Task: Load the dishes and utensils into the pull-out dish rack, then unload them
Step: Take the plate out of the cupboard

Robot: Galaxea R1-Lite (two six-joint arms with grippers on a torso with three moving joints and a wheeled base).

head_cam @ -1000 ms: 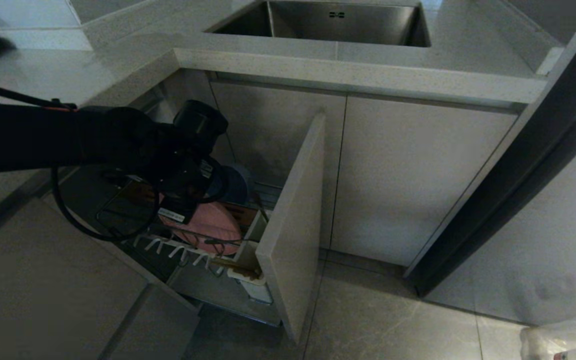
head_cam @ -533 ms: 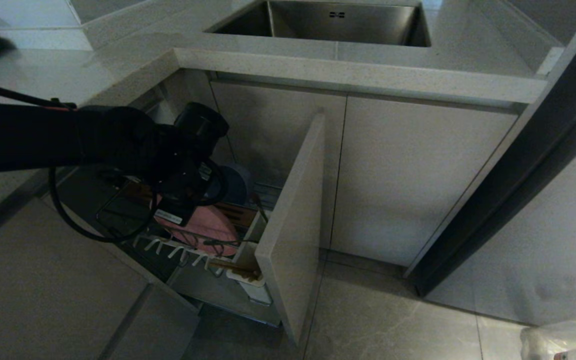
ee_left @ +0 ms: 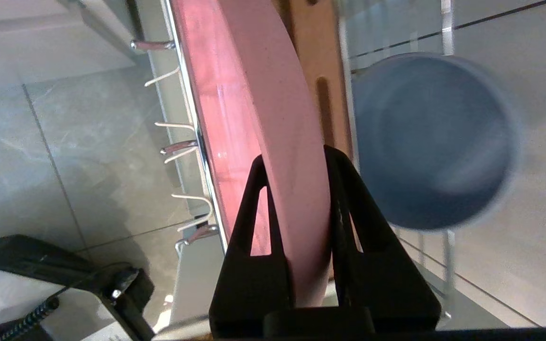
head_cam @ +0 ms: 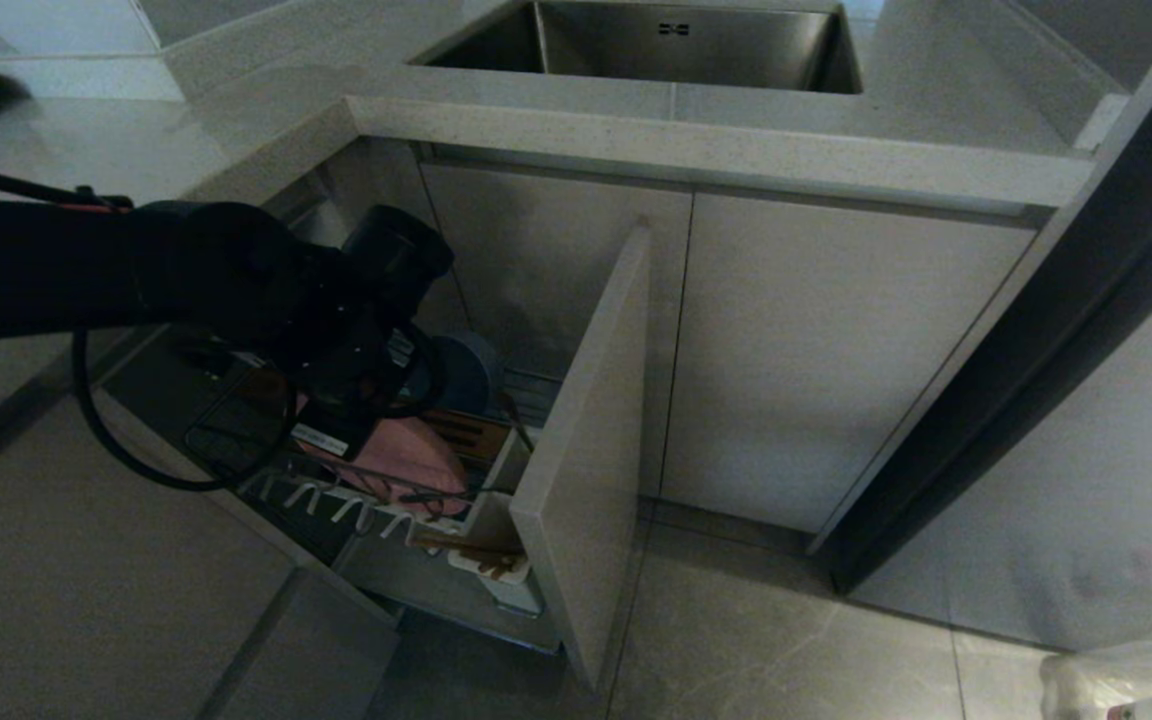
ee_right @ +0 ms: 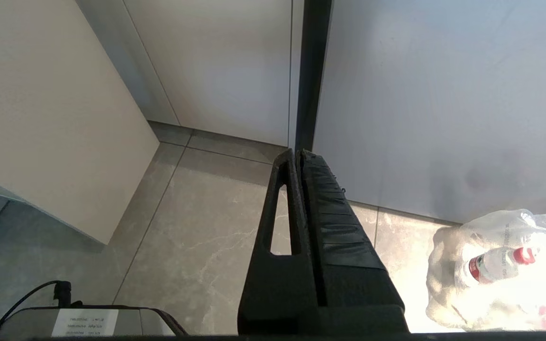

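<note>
You won't find anything readable here: the white label [head_cam: 320, 438] on the left wrist and the sticker [ee_right: 85, 322] below the right gripper carry print too small to read.

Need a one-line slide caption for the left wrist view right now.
Left gripper shut on the pink plate standing on edge in the dish rack, blue-grey bowl alongside.

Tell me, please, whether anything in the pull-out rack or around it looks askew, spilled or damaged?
Nothing stands out. The salmon-pink round plate stands on edge in the silver wire pull-out rack, clamped at its rim by the left gripper; the blue-grey bowl sits beside it, intact.
</note>
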